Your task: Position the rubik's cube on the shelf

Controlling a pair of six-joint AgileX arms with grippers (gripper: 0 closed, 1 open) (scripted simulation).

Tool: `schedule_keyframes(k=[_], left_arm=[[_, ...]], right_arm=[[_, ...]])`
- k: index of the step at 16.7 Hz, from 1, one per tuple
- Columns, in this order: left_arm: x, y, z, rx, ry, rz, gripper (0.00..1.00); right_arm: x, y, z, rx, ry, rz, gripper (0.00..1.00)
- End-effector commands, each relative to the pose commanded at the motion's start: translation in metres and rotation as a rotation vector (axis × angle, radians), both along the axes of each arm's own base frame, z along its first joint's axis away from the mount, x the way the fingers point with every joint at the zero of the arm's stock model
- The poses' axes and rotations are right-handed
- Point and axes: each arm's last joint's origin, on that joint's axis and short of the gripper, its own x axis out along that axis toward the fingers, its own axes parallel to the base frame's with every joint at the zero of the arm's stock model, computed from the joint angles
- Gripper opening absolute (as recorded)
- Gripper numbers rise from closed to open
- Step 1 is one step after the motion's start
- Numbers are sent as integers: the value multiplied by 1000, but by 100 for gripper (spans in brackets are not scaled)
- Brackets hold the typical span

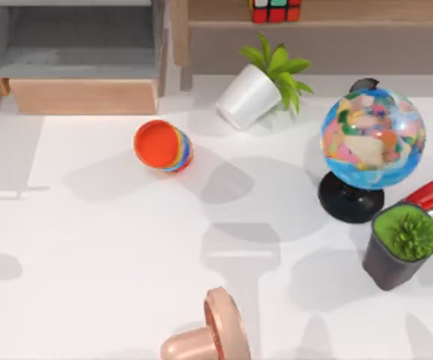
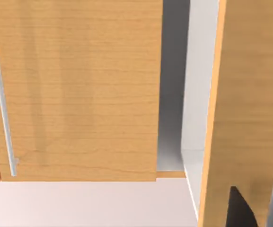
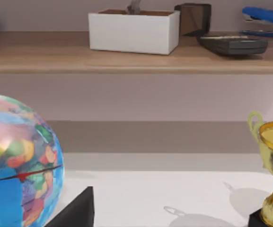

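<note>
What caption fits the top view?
Rubik's cube rests on the shelf, behind a tipped potted plant and globe.

Left gripper (image 2: 240, 213) is showing as a dark wedge at the edge of the left wrist view, and how its jaws are standing can't be read. The left wrist is pointing level, not downward. Right gripper (image 3: 75, 210) is showing as a dark angled piece at the edge of the right wrist view, jaw state likewise unreadable. The right wrist is sitting above the shelf board's height and is tilted downward. Neither gripper is visibly carrying anything.
</note>
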Motion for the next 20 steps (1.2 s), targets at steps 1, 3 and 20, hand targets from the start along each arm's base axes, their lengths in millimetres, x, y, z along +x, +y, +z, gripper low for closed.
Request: schedule_keyframes(k=[1, 3, 20], left_arm=[[0, 0, 0, 0, 0, 0, 0], [0, 0, 0, 0, 0, 0, 0], [63, -1, -4, -16, 16, 2, 0]], right_arm=[[0, 0, 0, 0, 0, 0, 100], [0, 0, 0, 0, 0, 0, 100], [0, 0, 0, 0, 0, 0, 100]])
